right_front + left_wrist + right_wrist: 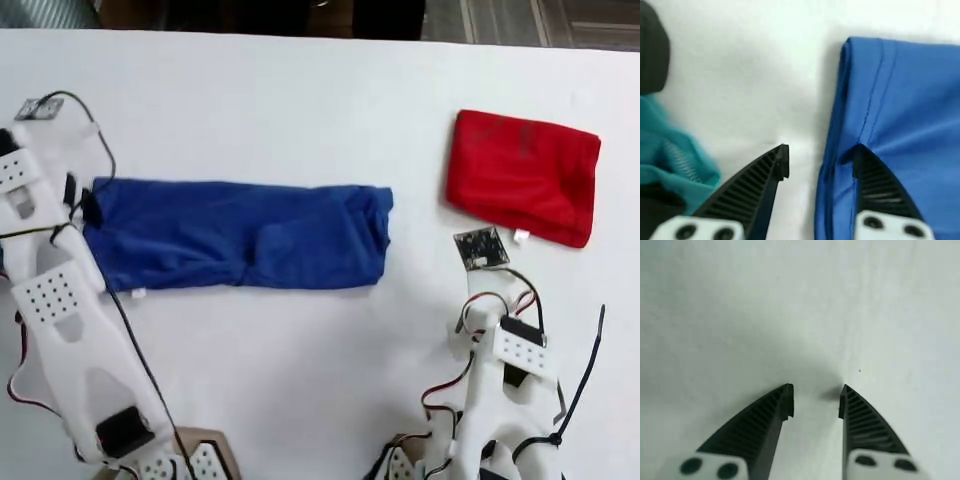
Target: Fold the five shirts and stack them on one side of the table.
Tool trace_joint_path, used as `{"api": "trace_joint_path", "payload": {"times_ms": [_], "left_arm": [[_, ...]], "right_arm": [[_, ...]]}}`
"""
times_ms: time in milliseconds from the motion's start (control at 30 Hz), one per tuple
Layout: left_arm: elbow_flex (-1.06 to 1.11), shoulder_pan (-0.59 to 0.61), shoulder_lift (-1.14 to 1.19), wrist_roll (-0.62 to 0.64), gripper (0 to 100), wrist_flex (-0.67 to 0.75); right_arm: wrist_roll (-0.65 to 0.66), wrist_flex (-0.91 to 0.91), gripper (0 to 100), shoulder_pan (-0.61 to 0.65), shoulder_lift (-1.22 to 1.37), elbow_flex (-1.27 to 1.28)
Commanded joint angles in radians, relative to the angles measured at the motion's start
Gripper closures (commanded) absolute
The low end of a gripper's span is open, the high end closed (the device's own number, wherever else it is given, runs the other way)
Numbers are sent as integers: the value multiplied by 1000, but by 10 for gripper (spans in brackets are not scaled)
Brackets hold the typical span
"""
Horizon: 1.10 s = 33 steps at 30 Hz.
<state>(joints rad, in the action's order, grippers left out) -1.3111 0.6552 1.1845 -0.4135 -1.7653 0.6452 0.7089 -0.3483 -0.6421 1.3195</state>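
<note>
At blue shirt (900,100) edge, fingers (760,180) apart.

No text, number or sign can be read in any view. The red shirt (525,178) in the upper right of the high view carries a faint dark mark (524,141) near its top edge, too blurred to make out, and the small white tag (520,237) at its lower edge shows no legible print. The small white label (137,293) at the lower left edge of the blue shirt (240,235), left of centre, is just as unreadable.
</note>
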Motion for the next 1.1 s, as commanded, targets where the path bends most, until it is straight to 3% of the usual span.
{"api": "trace_joint_path", "payload": {"times_ms": [0, 300, 467, 800, 1067], "left_arm": [[-13, 21, 32, 9, 771, -15], [-13, 2, 150, -72, 779, -20], [-15, -2, 152, -106, 987, -20], [-25, -5, 138, -104, 975, -18], [148, -86, -183, -60, 976, -21]], "right_arm": [[-5, -13, 843, -1, -28, -3], [-5, -13, 843, -1, -28, -3], [-5, -13, 843, -1, -27, -3], [-5, -13, 843, -1, -27, -3], [-5, -13, 843, -1, -27, -3]]}}
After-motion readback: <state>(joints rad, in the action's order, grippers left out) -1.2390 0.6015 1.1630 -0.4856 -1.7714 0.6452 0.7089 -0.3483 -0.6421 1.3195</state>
